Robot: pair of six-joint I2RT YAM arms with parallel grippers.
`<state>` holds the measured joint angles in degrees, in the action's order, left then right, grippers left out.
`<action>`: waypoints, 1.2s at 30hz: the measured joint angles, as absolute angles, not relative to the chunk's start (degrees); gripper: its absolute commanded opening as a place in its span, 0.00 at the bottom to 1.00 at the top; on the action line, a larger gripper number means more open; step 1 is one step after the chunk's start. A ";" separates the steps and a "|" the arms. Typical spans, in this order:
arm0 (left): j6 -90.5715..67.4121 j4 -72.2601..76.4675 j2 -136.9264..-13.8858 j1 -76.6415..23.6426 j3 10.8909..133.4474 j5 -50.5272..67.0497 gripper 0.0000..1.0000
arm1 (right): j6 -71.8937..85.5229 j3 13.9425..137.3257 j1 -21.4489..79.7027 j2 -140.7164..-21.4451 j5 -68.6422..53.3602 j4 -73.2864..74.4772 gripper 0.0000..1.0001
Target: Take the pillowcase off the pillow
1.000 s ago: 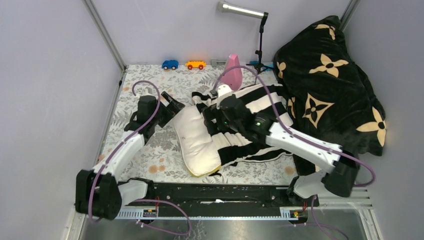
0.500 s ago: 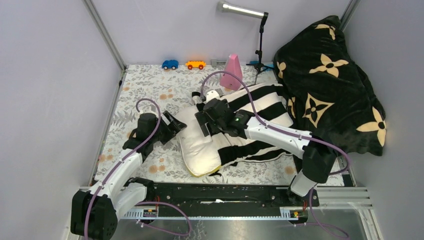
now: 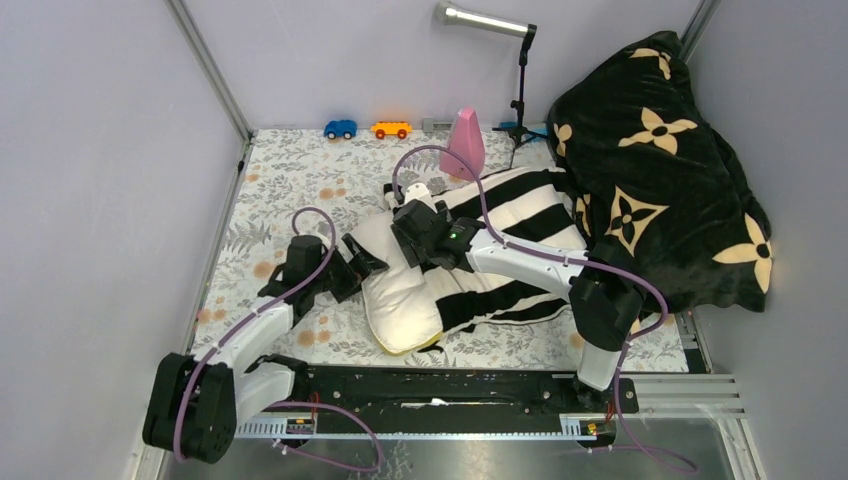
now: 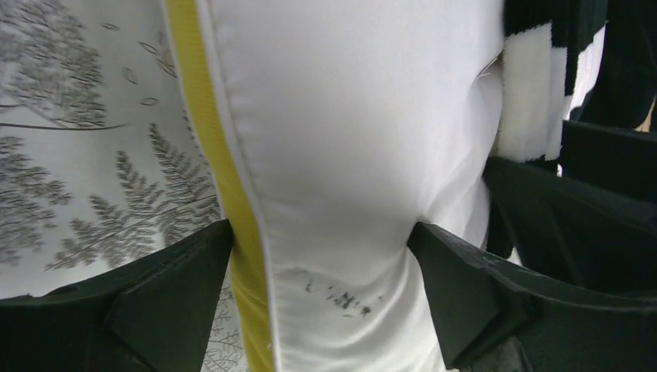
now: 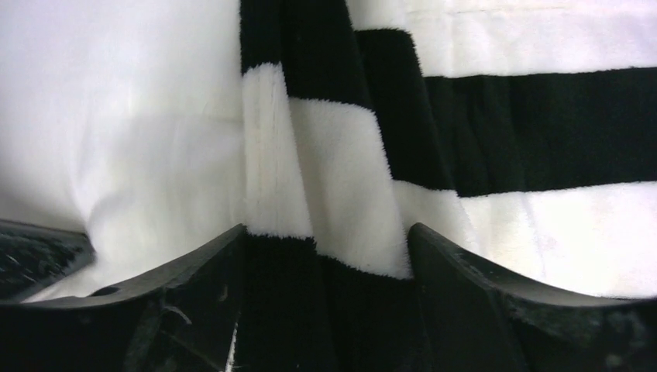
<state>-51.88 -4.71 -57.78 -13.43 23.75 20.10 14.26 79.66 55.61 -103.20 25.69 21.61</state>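
1. Top external view: the pillow (image 3: 395, 290) lies on the leaf-patterned table cover (image 3: 290, 180), near the middle, with its near-left end bare and its far-right part inside the pillowcase (image 3: 540, 215).
2. The pillowcase is spread from the pillow's middle toward the black flowered blanket (image 3: 650, 180), which is heaped at the right.
3. The left gripper (image 4: 321, 240) is set at the pillow's bare left edge. In the left wrist view its jaws are seen spread wide, astride the white fabric beside the yellow band (image 4: 209, 139). Both fingertips touch the pillow, and nothing is clenched.
4. The right gripper (image 5: 325, 240) is lowered onto the pillowcase's open end, where stripe meets bare pillow. In the right wrist view its jaws are seen apart, with a fold of striped fabric between them. The fold is not pinched shut.
5. A blue toy car (image 3: 340, 129), and an orange toy car (image 3: 391, 129) are noted along the far edge, well apart from the pillow; a pink cone stands right beside the pillowcase.
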 measured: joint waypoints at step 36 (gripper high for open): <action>-33.98 -37.41 -50.41 -9.30 60.77 4.45 0.00 | 18.90 66.72 32.67 -78.72 23.14 16.25 0.76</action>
<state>-33.98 -37.41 -50.41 -9.30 60.77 4.45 18.90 66.72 32.67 -78.72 23.14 16.25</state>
